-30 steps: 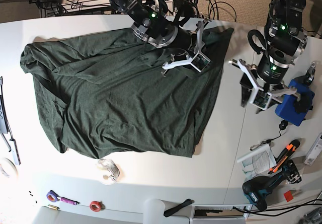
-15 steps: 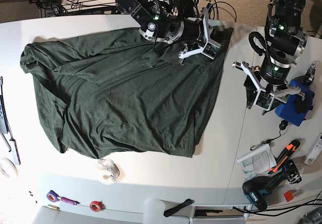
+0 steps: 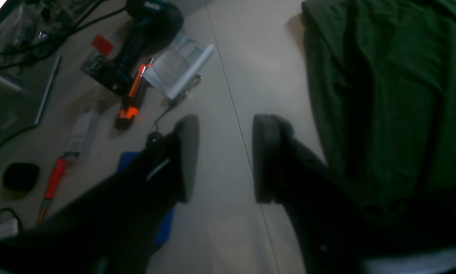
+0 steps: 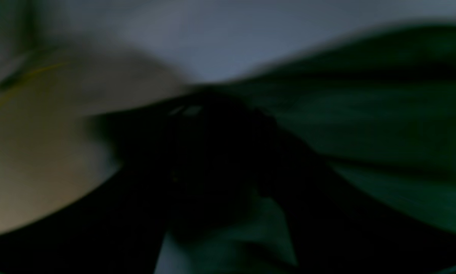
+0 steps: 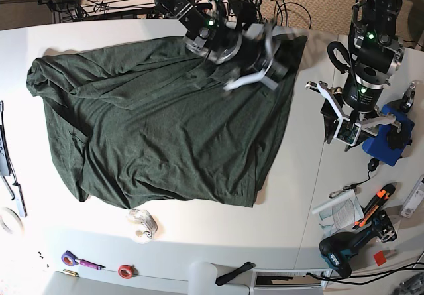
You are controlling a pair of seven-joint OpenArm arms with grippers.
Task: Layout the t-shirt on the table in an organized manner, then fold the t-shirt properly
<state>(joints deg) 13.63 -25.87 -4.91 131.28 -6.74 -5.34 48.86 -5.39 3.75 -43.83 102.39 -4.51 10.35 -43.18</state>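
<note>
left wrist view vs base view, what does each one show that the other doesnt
Only the left wrist view shows the left hand from close, its pads apart over the bare table. Only the base view shows the whole t-shirt spread out, the right hand above it, and tape rolls. Both show the shirt edge, the drill and the booklet.

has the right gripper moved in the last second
Yes. In the base view the right gripper has gone down a little, over the t-shirt near its far right corner. It is blurred.
</note>
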